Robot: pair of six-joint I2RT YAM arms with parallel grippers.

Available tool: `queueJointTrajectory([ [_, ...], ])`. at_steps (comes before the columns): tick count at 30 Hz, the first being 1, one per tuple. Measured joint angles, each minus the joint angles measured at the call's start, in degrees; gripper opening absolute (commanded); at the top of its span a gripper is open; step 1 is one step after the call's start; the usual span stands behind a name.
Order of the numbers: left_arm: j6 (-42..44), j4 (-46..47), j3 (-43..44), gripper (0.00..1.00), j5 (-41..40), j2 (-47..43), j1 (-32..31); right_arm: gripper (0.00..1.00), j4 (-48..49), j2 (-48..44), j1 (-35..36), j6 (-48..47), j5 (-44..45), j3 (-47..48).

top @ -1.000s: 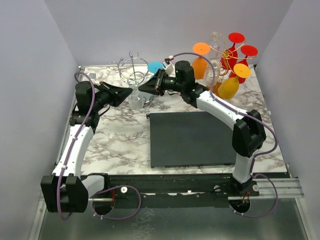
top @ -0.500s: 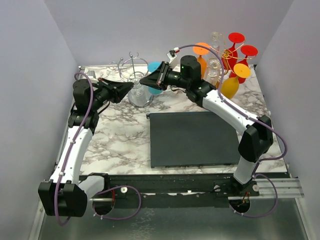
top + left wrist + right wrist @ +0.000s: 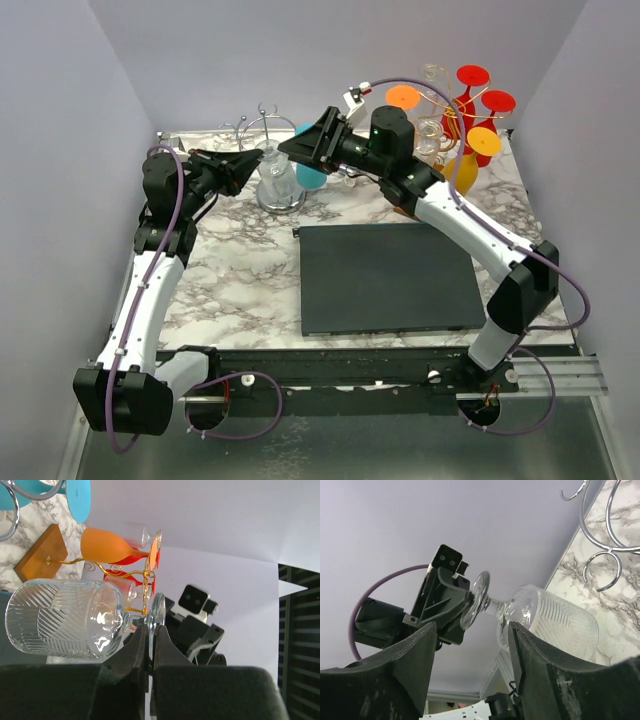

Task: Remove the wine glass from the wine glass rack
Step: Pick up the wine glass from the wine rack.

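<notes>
A clear ribbed wine glass [image 3: 277, 178] hangs upside down in the air at the back left, its bowl [image 3: 60, 617] pointing down. My left gripper [image 3: 149, 630] is shut on the rim of its round foot [image 3: 477, 600]. My right gripper [image 3: 472, 630] stands open, its fingers on either side of the stem and apart from it; from above it [image 3: 298, 150] hovers just right of the glass. The wine glass rack [image 3: 450, 112], gold wire on a wooden base [image 3: 37, 554], stands at the back right with orange and red glasses hanging on it.
A silver chrome wire stand [image 3: 262, 128] with a round base is right behind and under the held glass. A teal glass [image 3: 311, 172] sits beside it. A dark grey mat [image 3: 385, 275] covers the middle of the marble table [image 3: 230, 280]. Walls close in on both sides.
My right gripper has opened and let go of the glass, and has risen toward the back. The left gripper has kept its hold on the foot and carried the glass up.
</notes>
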Motion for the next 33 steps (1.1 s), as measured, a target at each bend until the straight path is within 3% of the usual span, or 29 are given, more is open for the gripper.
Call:
queueJointTrajectory([
  [7, -2.8, 1.0, 0.4, 0.0, -2.7, 0.2, 0.0, 0.79, 0.6, -8.3, -1.6, -1.2, 4.1, -5.9],
  [12, -6.4, 3.7, 1.0, 0.0, -3.3, 0.7, 0.0, 0.82, 6.5, -12.5, -2.3, -1.6, 4.1, -14.1],
  [19, -11.4, 6.8, 1.0, 0.0, -3.8, 0.7, -0.1, 0.83, 14.0, -12.0, -2.2, 0.2, 1.8, -21.6],
  [33, -17.6, 11.3, 1.0, 0.0, -5.0, -0.1, -0.4, 0.83, 31.9, -6.1, 0.1, 8.4, 0.7, -23.1],
])
